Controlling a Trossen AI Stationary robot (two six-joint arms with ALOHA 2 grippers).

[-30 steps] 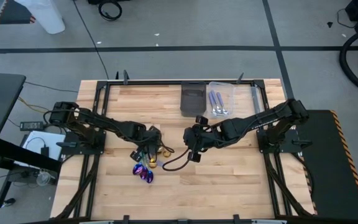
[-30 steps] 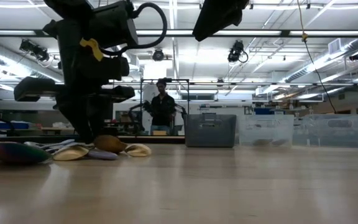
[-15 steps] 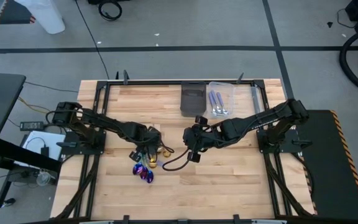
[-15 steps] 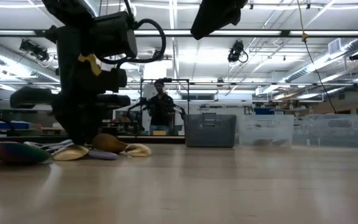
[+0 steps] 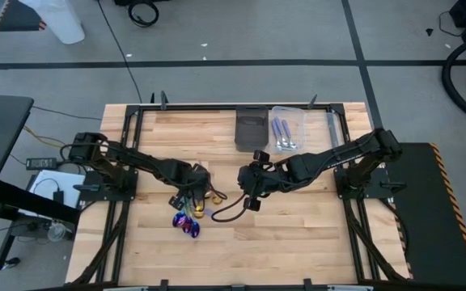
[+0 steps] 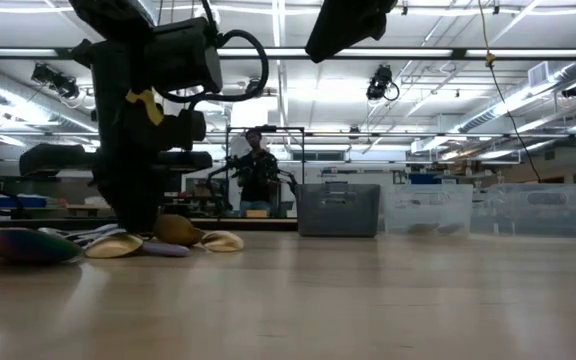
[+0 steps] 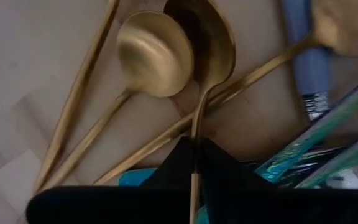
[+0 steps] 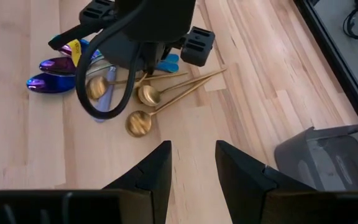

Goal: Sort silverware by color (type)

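Observation:
The silverware lies in a pile (image 5: pixel 191 212) left of the table's middle. It holds gold spoons (image 8: pixel 143 106), iridescent purple spoons (image 8: pixel 50 73) and teal pieces (image 7: pixel 309 144), crossing one another on the wood. My left gripper (image 5: pixel 191 192) stands on the pile from above, shut on a gold spoon (image 7: pixel 201 43). My right gripper (image 5: pixel 249 196) hovers open to the pile's right, above bare wood, touching nothing. In the low view the left gripper (image 6: pixel 133 212) reaches down to the spoons. My left gripper pinches one gold spoon by its thin handle (image 7: pixel 194 146), a little below the bowl, between the two fingers. The fingers come from above, pointing down, and close across the handle. The bowl (image 7: pixel 202 34) lies over another gold spoon's handle in the pile.
A dark bin (image 5: pixel 251 129) and a clear bin (image 5: pixel 291 129) holding a few utensils stand at the far edge, with another clear bin (image 6: pixel 528 210) beside them. A black cable (image 5: pixel 226 212) loops below the right gripper. A person (image 6: pixel 260 172) stands far behind the table.
The left gripper has sunk a little onto the pile and shifted slightly toward the table's left. The spoons lie where they were, and the right arm has kept still.

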